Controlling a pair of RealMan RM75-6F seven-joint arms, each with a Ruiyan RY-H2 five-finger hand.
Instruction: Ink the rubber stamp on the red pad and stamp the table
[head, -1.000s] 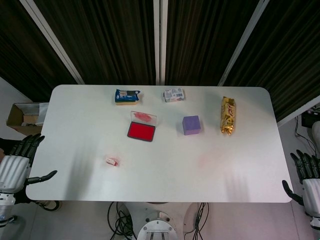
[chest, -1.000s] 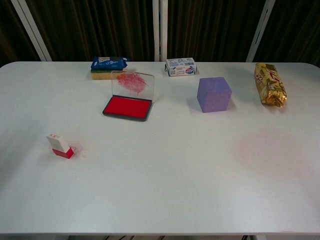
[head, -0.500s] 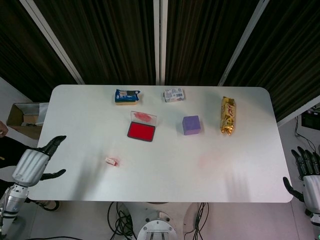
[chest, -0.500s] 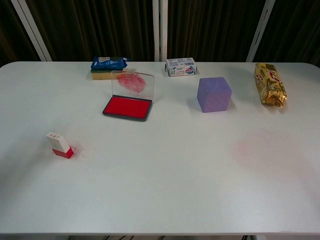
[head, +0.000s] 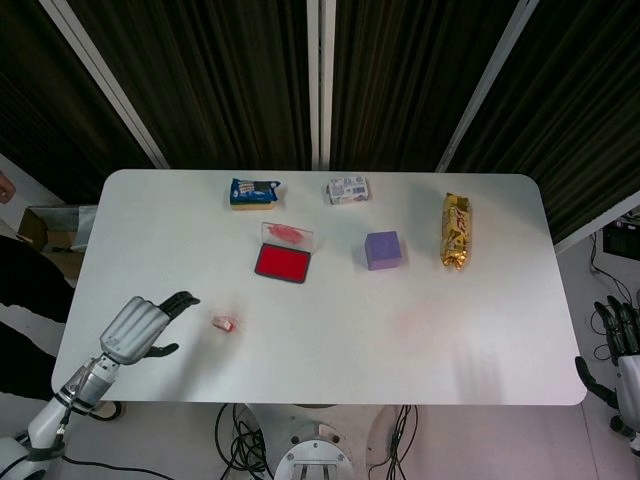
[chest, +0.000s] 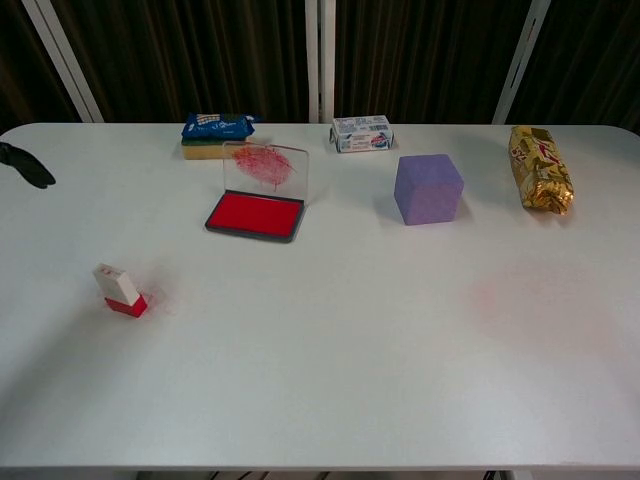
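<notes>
The small rubber stamp (head: 224, 322) (chest: 119, 290), white on top with a red base, stands on the white table (head: 330, 350) at the front left, with a faint red smudge beside it. The red ink pad (head: 281, 262) (chest: 255, 214) lies open behind it, its clear lid (chest: 266, 166) standing up and smeared with red. My left hand (head: 140, 326) hovers over the table's left part, a short way left of the stamp, fingers apart and empty; only a dark fingertip (chest: 27, 167) shows in the chest view. My right hand (head: 622, 348) hangs off the table's front right corner, fingers spread, holding nothing.
A blue packet on a sponge (head: 254, 191), a small white box (head: 347, 190), a purple cube (head: 383, 250) and a gold snack bag (head: 456, 232) sit across the back half. A faint pink stain (head: 408, 321) marks the table right of centre. A cardboard box (head: 45, 235) stands beyond the left edge.
My left hand has come in from beyond the left edge over the table toward the stamp. My right hand has barely moved. The objects have not moved.
</notes>
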